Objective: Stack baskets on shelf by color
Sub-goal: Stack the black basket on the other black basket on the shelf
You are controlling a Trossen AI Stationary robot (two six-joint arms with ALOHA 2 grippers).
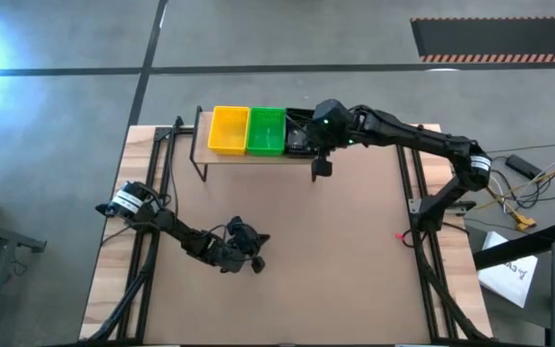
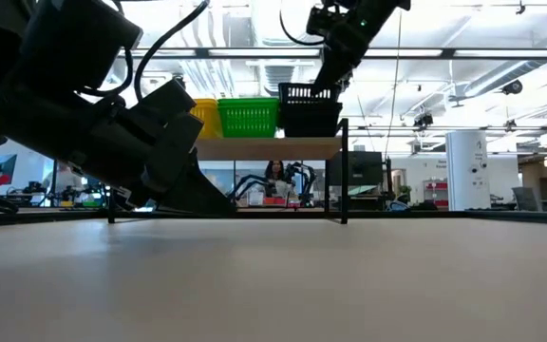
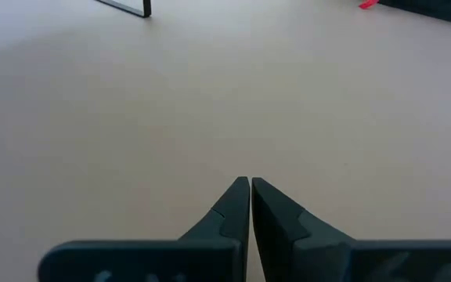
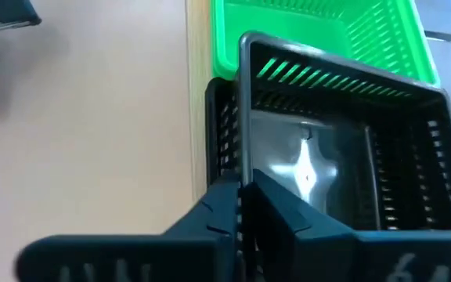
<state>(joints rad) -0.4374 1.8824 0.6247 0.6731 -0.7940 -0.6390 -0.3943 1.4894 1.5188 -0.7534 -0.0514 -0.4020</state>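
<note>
Left gripper (image 1: 255,253), fingers closed and empty, rests low near the tabletop's (image 1: 355,280) front-left. Right gripper (image 1: 322,145) pinches the black mesh basket's (image 1: 300,135) near wall at the shelf's (image 1: 258,159) right end. Beside it: green basket (image 1: 266,132), then yellow basket (image 1: 228,129).

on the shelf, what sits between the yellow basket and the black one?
The green basket, seen in the high view: yellow basket on one side, black basket on the other, in a row on the shelf. The right gripper is shut on the black basket's rim.
</note>
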